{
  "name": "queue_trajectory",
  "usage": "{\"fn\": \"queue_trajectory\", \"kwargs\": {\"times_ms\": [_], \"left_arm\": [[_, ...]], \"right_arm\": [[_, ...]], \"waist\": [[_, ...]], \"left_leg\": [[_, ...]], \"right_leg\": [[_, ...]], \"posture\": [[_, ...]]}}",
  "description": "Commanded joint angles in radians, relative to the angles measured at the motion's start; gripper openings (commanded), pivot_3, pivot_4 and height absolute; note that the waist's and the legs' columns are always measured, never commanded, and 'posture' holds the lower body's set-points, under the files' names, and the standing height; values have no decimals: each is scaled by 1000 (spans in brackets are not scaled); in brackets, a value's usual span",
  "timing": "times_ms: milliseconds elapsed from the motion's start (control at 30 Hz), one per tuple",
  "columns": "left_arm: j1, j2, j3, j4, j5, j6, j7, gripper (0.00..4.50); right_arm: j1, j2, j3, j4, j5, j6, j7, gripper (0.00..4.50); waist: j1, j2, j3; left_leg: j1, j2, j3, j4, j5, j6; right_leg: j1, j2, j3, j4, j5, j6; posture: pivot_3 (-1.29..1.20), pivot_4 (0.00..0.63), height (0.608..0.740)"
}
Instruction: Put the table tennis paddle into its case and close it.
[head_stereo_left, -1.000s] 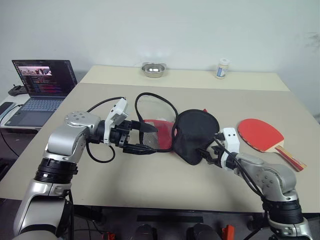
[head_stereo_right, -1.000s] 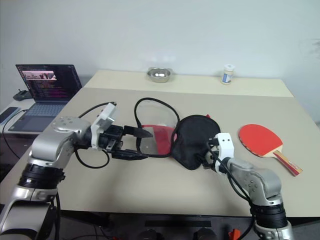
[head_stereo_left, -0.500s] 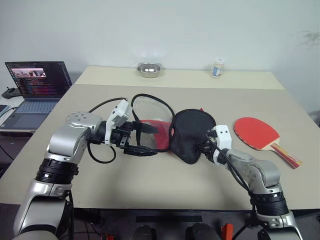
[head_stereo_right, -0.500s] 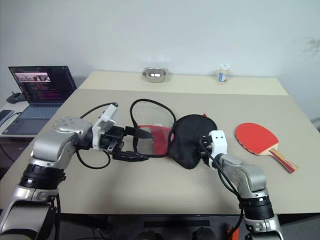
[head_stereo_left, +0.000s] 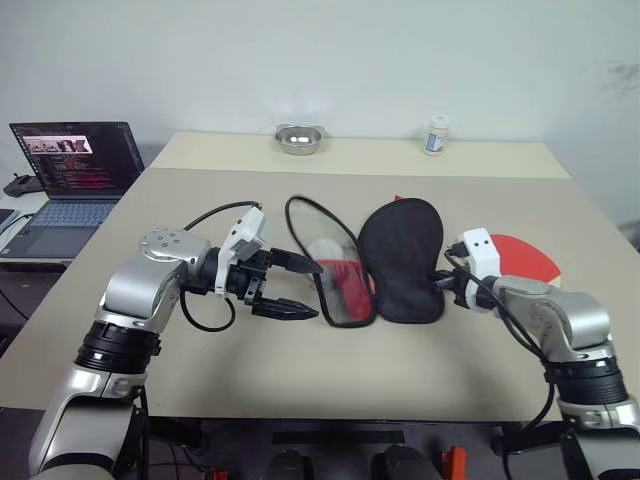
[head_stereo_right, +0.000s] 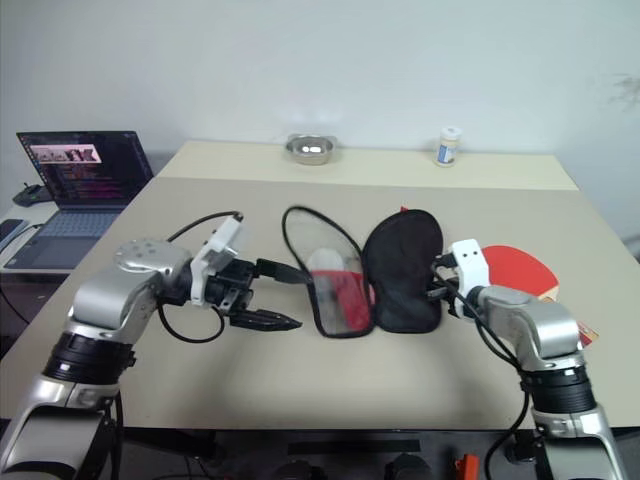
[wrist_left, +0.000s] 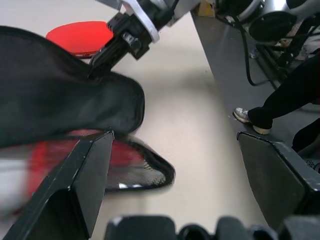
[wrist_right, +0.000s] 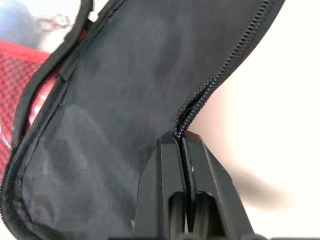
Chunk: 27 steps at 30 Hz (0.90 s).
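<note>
The case lies unzipped in the middle of the table, spread in two halves: a red and black mesh half (head_stereo_left: 336, 276) and a black half (head_stereo_left: 404, 260). My right gripper (head_stereo_left: 446, 289) is shut on the black half's zipper edge (wrist_right: 186, 119), at that half's right side. My left gripper (head_stereo_left: 297, 288) is open just left of the mesh half, one fingertip close to its rim. The mesh half (wrist_left: 131, 161) lies beyond its spread fingers (wrist_left: 82, 186). The table tennis paddle (head_stereo_left: 528, 254) lies red face up behind my right forearm, which hides part of it.
A steel bowl (head_stereo_left: 298, 138) and a small white bottle (head_stereo_left: 434, 135) stand on the table's far strip. An open laptop (head_stereo_left: 72, 175) sits on a side table at the left. A person's leg and shoe (wrist_left: 267, 107) show beyond the table's edge.
My right gripper closed on the black half's edge and pulled it right and a little up. The case swung round and slid away from my left gripper, which kept still and open.
</note>
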Motion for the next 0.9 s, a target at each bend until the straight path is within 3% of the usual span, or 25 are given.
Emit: {"fn": "queue_trajectory", "kwargs": {"times_ms": [33,167,533,667,900], "left_arm": [[-14,-4,8,-26,-6,-21,0,4316],[-23,-9,4,-18,-4,-26,-3,4316],[-37,-24,-5,-2,2,-36,-8,4316],[-41,-27,-7,3,3,-41,-11,4316],[-40,-29,3,1,-13,-28,-9,4316]], "right_arm": [[4,-39,-39,-15,2,9,38,30],[30,-89,-82,-19,6,22,61,30],[64,-44,-127,-31,5,45,35,30],[60,-38,-131,-20,-4,31,33,951],[45,-123,-183,-90,55,10,147,3253]], "waist": [[0,0,0],[1,0,0],[1,0,0],[1,0,0],[1,1,1]], "left_leg": [[0,0,0,0,0,0],[0,0,0,0,0,0],[0,0,0,0,0,0],[0,0,0,0,0,0],[0,0,0,0,0,0]], "right_leg": [[0,0,0,0,-1,2],[0,0,0,0,-1,2],[0,0,0,0,-2,3],[0,0,0,0,-2,3],[0,0,0,0,-2,3]], "posture": [[0,150,740],[0,150,740],[0,150,740],[0,150,740],[0,150,740]]}}
